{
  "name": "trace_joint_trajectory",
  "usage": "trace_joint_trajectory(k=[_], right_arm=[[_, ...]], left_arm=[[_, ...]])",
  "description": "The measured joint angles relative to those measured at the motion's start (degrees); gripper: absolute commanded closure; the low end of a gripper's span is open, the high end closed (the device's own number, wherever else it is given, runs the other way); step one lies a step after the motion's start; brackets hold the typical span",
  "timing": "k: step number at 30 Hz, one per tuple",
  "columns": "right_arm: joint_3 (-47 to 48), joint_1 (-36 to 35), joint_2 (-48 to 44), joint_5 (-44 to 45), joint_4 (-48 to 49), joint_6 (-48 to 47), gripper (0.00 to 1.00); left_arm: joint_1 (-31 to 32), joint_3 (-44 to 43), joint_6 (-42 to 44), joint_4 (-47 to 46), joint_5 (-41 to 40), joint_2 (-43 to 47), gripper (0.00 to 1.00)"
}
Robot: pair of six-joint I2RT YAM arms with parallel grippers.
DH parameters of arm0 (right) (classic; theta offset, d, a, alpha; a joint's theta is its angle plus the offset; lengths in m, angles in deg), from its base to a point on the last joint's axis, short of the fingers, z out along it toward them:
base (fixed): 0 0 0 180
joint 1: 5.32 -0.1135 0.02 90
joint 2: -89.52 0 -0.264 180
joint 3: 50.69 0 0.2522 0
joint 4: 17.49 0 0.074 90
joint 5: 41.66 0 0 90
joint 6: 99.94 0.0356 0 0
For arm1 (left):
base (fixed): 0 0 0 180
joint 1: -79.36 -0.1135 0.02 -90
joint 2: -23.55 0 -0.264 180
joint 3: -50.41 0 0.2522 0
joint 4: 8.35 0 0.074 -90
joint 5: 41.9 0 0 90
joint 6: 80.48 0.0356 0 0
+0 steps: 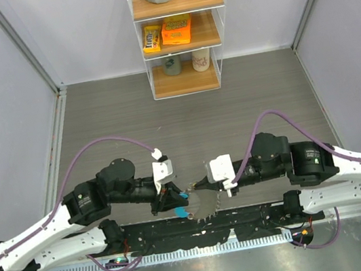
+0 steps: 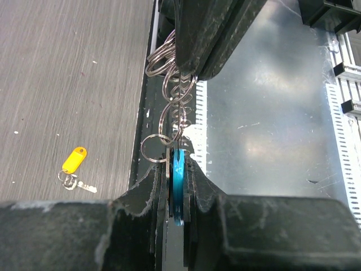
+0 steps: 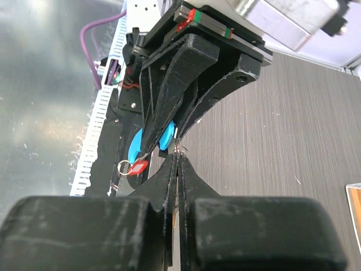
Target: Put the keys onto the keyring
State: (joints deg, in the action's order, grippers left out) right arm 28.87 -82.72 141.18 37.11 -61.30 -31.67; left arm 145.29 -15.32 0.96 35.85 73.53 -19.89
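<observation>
My left gripper (image 2: 178, 164) is shut on the blue crescent tag (image 2: 179, 180) of the keyring (image 2: 172, 96). The keyring's silvery loops run from the tag up into the right gripper's fingers (image 2: 197, 39). In the right wrist view, my right gripper (image 3: 179, 155) is shut on the thin wire of the keyring (image 3: 180, 148), tip to tip with the left gripper's fingers (image 3: 180, 84). A red-tagged key (image 3: 137, 167) hangs on a small ring beside the blue tag (image 3: 137, 145). A yellow-tagged key (image 2: 74, 161) lies on the table, beneath the grippers. From above, both grippers (image 1: 168, 198) (image 1: 195, 187) meet over the near edge, the keyring (image 1: 204, 207) hanging below.
A white shelf unit (image 1: 181, 32) with snack packs and jars stands at the far back. Black mounting rails (image 1: 202, 231) and a metal plate (image 2: 271, 124) run along the near edge. Grey walls close in both sides.
</observation>
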Motion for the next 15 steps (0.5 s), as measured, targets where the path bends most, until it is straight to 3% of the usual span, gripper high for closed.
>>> trace_joint_trajectory(k=[9,15], right_arm=[[-5.8,-0.1,-5.4,1.3,9.6,7.4,0.94],[-9.6,-0.1,-8.0,1.9,15.5,11.8,0.94]], left_arm=[[0.0,2.6,-0.5,-4.1,0.1,3.9,1.00],[-0.1,4.2,-1.3,-6.8,0.6,5.2,0.92]])
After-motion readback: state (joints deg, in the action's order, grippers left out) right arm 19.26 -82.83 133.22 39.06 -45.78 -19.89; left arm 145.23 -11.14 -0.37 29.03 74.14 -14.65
